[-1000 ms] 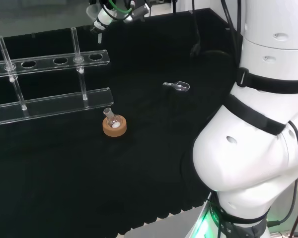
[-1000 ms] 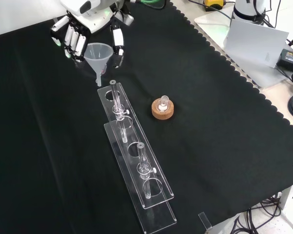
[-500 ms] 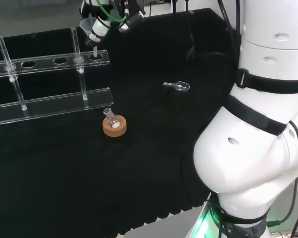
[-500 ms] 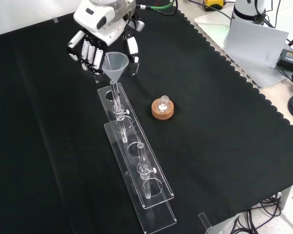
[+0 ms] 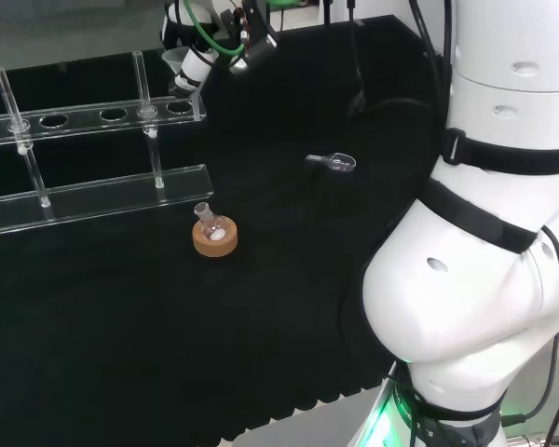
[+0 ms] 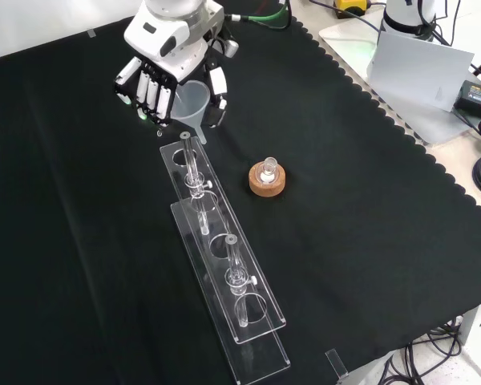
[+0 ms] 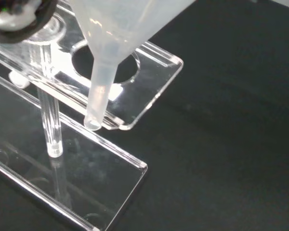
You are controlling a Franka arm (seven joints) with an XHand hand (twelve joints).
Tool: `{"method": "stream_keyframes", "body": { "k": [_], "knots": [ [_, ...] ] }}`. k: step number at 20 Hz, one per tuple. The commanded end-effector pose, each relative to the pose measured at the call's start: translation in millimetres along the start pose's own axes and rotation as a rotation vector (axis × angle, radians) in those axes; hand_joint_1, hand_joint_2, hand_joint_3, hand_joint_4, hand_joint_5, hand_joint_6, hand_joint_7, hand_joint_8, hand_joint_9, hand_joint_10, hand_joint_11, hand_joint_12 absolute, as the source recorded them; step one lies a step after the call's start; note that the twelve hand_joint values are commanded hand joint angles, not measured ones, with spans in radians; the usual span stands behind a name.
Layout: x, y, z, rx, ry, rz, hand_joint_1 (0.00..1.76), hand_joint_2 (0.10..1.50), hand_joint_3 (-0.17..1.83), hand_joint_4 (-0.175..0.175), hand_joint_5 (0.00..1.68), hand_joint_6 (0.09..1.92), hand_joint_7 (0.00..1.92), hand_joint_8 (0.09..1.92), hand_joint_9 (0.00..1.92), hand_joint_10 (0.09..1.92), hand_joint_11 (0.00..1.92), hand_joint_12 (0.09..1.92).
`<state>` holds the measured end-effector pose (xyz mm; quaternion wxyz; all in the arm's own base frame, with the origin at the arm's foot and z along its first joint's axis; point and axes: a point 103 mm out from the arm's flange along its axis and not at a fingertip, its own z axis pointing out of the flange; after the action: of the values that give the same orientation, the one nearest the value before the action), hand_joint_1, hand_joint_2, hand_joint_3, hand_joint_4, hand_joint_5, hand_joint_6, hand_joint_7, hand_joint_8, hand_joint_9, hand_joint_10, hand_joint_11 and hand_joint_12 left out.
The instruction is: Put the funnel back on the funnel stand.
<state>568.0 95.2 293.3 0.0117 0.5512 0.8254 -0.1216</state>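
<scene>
White arm links (image 5: 503, 233) – black bands; robot hand (image 6: 162, 60) white-black – green cable.

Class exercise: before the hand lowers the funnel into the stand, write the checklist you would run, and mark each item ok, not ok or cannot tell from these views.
1. Funnel held in the hand: ok.
2. Funnel stem lined up over the end hole: not ok, the tip looks off to one side.
3. End hole free of other ware: ok.
4. Funnel stand upright on the cloth: ok.
5. Flask on its cork ring clear of the path: ok.
6. Stem already inside the hole: not ok.
</scene>
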Motion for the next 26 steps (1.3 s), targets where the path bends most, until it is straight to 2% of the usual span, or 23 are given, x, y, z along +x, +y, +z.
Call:
{"method": "stream_keyframes", "body": {
  "k": [1, 8, 16, 22, 26],
  "knots": [
    [-9, 4, -10, -0.026, -0.010, 0.017, 0.86, 0.55, 0.59, 0.175, 1.08, 0.57, 1.30, 0.44, 0.89, 0.34, 0.00, 1.58],
    [-17, 11, -21, -0.056, -0.012, 0.030, 0.87, 0.54, 0.59, 0.175, 1.10, 0.57, 1.31, 0.44, 0.90, 0.34, 0.00, 1.58],
    [-15, 21, -13, -0.057, 0.004, 0.024, 0.87, 0.54, 0.60, 0.175, 1.10, 0.56, 1.32, 0.44, 0.91, 0.33, 0.00, 1.58],
    [-20, 30, -17, -0.110, 0.023, 0.042, 0.87, 0.54, 0.60, 0.175, 1.11, 0.56, 1.32, 0.44, 0.91, 0.33, 0.00, 1.58],
    [-24, 35, -21, -0.118, 0.031, 0.047, 0.87, 0.54, 0.60, 0.175, 1.11, 0.56, 1.32, 0.43, 0.91, 0.33, 0.00, 1.58]
  ]
}}
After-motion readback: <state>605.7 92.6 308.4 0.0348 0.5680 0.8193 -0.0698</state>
